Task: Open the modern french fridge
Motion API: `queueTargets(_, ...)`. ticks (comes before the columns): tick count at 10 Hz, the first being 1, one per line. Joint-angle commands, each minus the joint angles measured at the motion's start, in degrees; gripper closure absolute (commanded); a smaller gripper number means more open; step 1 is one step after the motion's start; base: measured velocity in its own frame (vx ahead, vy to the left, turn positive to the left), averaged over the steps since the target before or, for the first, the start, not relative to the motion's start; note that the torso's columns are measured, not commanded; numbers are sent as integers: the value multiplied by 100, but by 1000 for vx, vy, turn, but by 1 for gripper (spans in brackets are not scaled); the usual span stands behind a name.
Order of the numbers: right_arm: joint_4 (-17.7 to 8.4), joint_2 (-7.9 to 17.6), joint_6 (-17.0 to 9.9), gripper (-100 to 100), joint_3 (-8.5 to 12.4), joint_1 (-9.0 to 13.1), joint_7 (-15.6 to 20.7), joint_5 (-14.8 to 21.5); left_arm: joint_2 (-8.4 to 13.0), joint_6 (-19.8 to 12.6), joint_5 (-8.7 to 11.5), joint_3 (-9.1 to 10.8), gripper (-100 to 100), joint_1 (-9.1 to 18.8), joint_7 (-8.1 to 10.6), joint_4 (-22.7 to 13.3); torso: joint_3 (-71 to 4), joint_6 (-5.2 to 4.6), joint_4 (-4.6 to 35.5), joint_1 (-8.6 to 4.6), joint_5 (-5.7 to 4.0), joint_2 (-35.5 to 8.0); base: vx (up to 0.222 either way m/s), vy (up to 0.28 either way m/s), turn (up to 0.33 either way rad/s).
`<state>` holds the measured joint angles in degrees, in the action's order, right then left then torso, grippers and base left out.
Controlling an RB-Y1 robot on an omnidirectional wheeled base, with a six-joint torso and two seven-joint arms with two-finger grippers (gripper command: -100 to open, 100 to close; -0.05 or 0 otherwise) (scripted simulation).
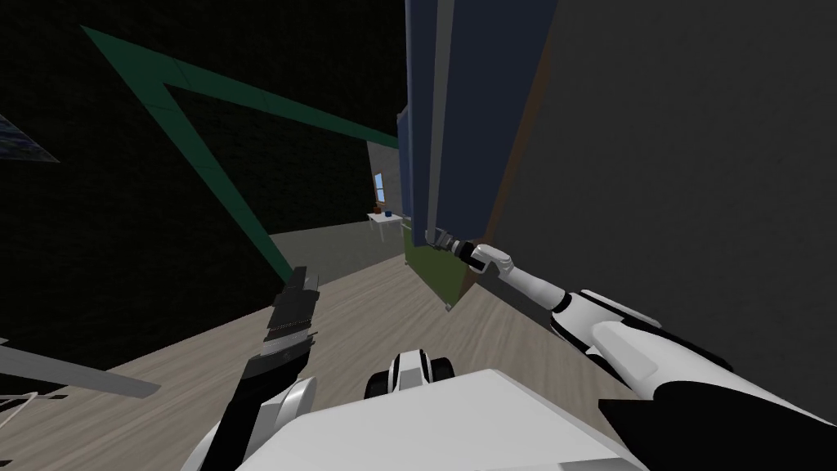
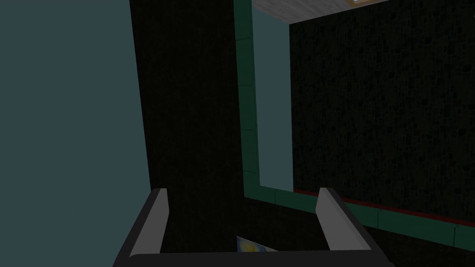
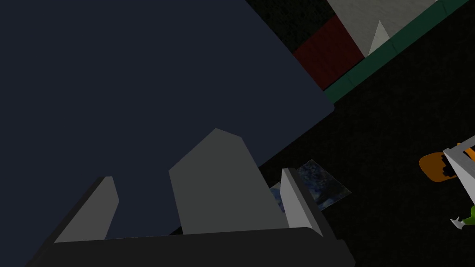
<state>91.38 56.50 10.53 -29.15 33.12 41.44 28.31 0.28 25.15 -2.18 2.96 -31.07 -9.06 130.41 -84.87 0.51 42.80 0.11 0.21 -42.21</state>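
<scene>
- Head view: the fridge [image 1: 470,106], tall and dark blue, stands ahead and to the right, its top cut off by the picture's edge. The right end effector [image 1: 439,238] is at the fridge's near edge, too small here for its fingers to be read.
- The left end effector [image 1: 300,276] hangs low on the left, well apart from the fridge.
- Far off stands a small white bench [image 1: 378,217] with something blue on it, too small to name.
- Left wrist view: the left end effector [image 2: 243,192] has its fingers spread, with nothing between them.
- Right wrist view: the fridge [image 3: 139,92] shows close up as a flat dark blue face. The right end effector [image 3: 197,175] is spread. A grey slab [image 3: 218,199] stands between its fingers, close to one and clear of the other; contact cannot be told, and its base is hidden.
- An orange thing [image 3: 429,168] is partly covered by a white bar [image 3: 457,162] and is hard to make out.
</scene>
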Motion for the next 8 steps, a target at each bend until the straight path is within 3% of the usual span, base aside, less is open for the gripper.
queueTargets(1, 89, 215, -1, -100, 51, 211, -242, -147, 0, 0, 0, 0, 0, 0, 0, 0, 4, -1, 12, -9, 1, -14, -10, 23, -6)
queueTargets(3, 89, 215, -1, -100, 51, 211, -242, -147, 0, 0, 0, 0, 0, 0, 0, 0, 7, 2, 26, -7, 3, -26, -4, 4, -3)
queueTargets(4, 137, 251, -110, -100, -93, 61, -128, -66, 0, 0, 0, 0, 0, 0, 0, 0, 8, 1, 30, -3, 5, -28, -3, 0, -23)
queueTargets(5, 136, 258, -128, 0, -114, 40, -117, -55, 0, 0, 0, 0, 0, 0, 0, 0, 17, -16, -1, -1, -2, -23, -6, -1, -13)
queueTargets(8, 118, 263, -133, 0, -133, 15, -110, -50, 0, 0, 0, 0, 0, 0, 0, 0, 35, -46, -42, -2, -16, -17, 0, 0, 0)
